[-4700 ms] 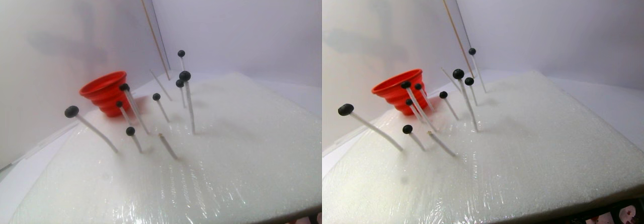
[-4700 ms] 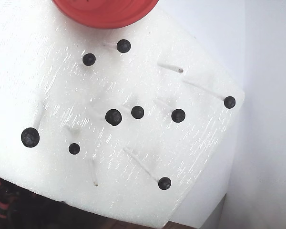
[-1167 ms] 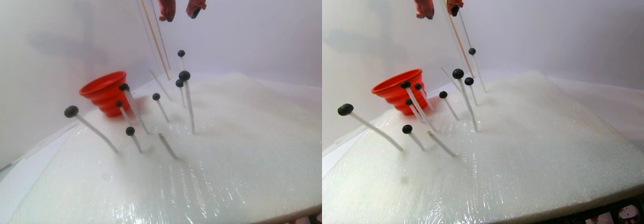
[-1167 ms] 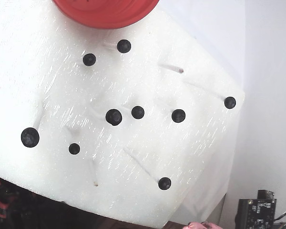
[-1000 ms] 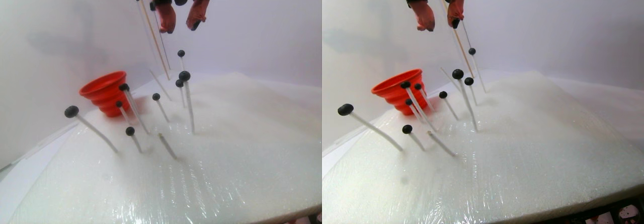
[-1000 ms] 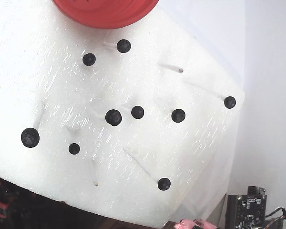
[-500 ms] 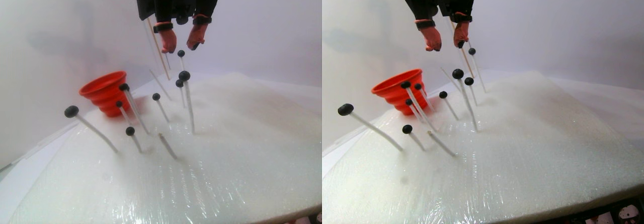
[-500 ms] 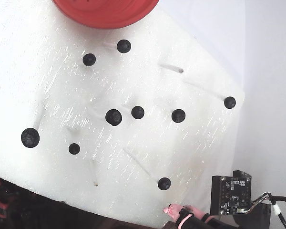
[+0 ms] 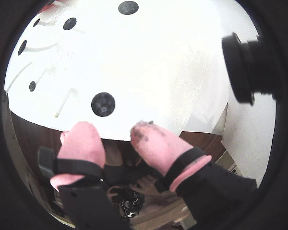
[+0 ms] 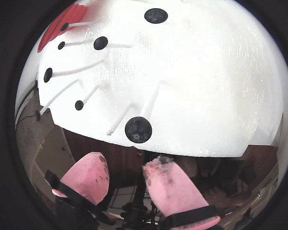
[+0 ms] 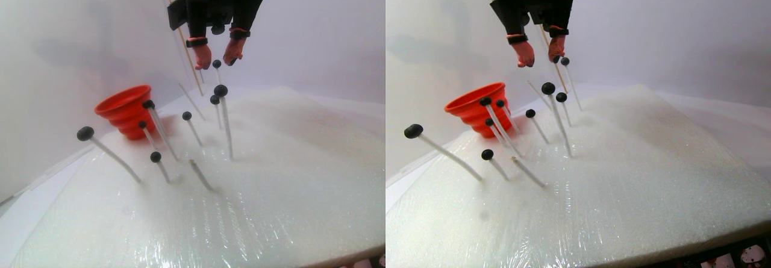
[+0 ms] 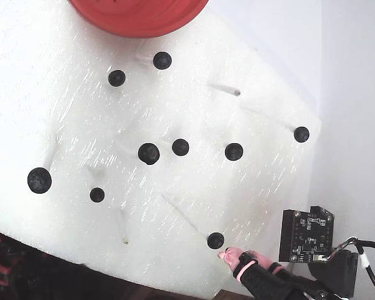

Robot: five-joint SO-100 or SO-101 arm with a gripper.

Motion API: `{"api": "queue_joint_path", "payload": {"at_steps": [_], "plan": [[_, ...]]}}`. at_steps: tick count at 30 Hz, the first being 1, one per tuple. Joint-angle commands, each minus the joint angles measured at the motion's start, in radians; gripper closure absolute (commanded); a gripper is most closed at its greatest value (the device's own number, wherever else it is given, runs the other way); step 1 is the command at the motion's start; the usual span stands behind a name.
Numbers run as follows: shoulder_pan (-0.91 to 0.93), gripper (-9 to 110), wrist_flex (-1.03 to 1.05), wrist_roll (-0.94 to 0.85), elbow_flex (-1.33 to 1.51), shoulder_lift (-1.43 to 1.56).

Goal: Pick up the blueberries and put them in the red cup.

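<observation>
Several blueberries sit on thin white sticks stuck in a white foam board (image 12: 69, 119). My gripper (image 11: 216, 59) hangs open just above the rearmost berry (image 11: 217, 64). In both wrist views that berry (image 9: 103, 104) (image 10: 138, 129) lies just beyond my pink fingertips (image 9: 81, 141) and nothing is between them. From above, one pink fingertip (image 12: 228, 254) lies beside this berry (image 12: 215, 240) at the board's edge. The red cup (image 11: 125, 108) (image 12: 137, 15) stands at the board's far side, with two berries (image 12: 117, 77) close to it.
Two bare sticks (image 11: 200, 174) lean out of the foam. A thin wooden rod (image 11: 181, 36) leans against the back wall behind my arm. A circuit board (image 12: 306, 234) rides on the arm. The foam edge (image 12: 175, 284) drops off to dark clutter below.
My arm has come down from the top of the stereo view toward the rearmost berry, its fingers staying open. In the fixed view it has slid in closer to the edge berry.
</observation>
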Motion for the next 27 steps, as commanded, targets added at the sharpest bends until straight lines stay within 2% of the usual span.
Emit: {"api": "queue_joint_path", "payload": {"at_steps": [1,27], "plan": [[-0.021,86,-0.029,-0.002,-0.041,-0.015],[-0.002,86,-0.204,-0.057,-0.032,-0.198]]}}
